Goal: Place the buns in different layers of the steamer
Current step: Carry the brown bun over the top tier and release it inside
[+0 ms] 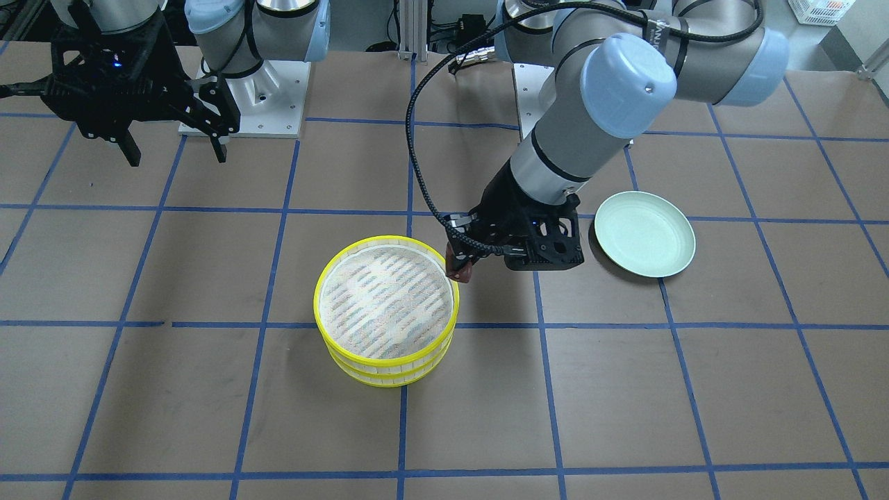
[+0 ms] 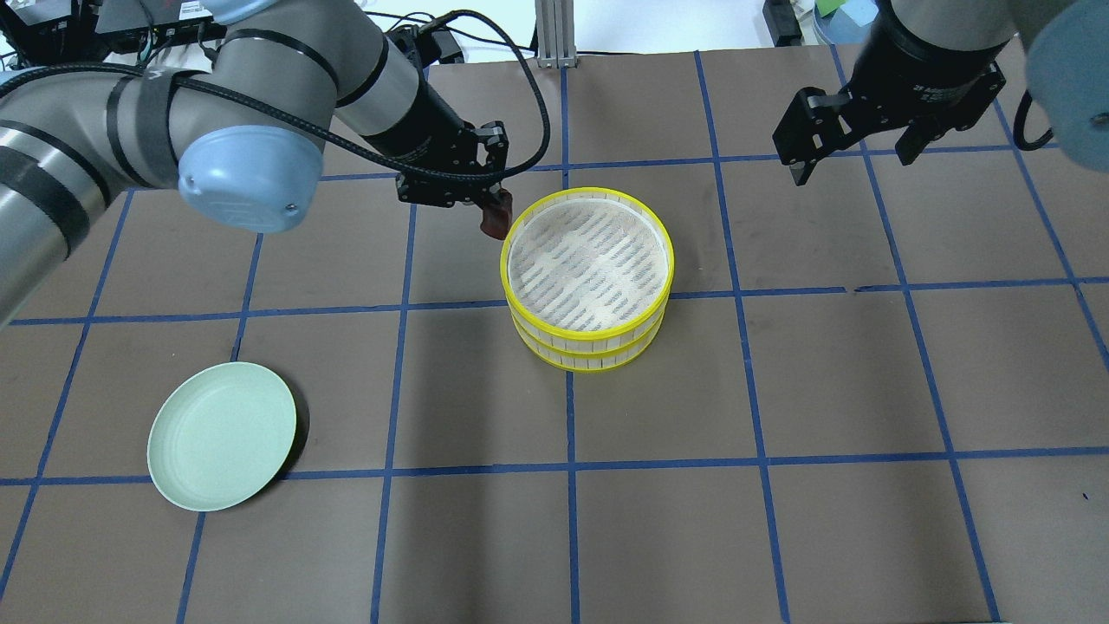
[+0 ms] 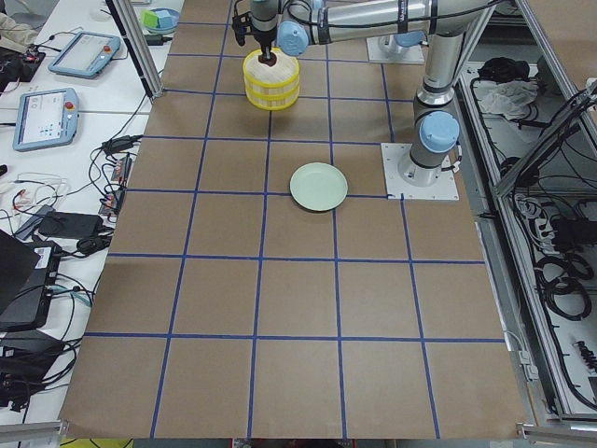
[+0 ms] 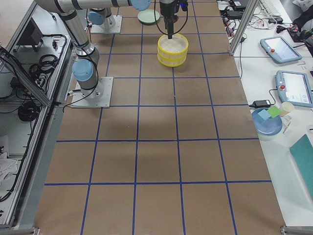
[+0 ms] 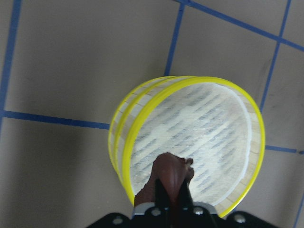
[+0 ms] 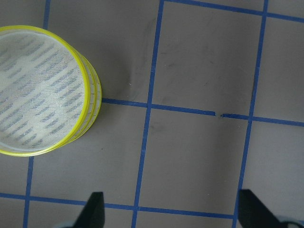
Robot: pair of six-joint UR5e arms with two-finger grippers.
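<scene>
The two steamer layers are stacked near the table's middle. The upper layer [image 1: 389,239] [image 2: 589,192] shows a bare slatted floor. The lower layer [image 1: 378,378] [image 2: 589,360] is covered, so its inside is hidden. My left gripper [image 1: 462,260] [image 2: 494,212] [image 5: 172,194] is shut on the dark reddish-brown bun [image 1: 460,271] [image 2: 496,224] [image 5: 171,172]. It holds the bun at the stack's rim [image 5: 125,156], just over the edge. The cream-white bun is not visible. My right gripper [image 1: 177,154] [image 2: 849,160] [image 6: 173,211] is open and empty, raised well away from the stack [image 6: 89,80].
A pale green plate [image 1: 644,234] [image 2: 221,436] lies empty on the brown table with blue grid lines, on my left arm's side. The left arm [image 2: 260,113] reaches across above the table toward the stack.
</scene>
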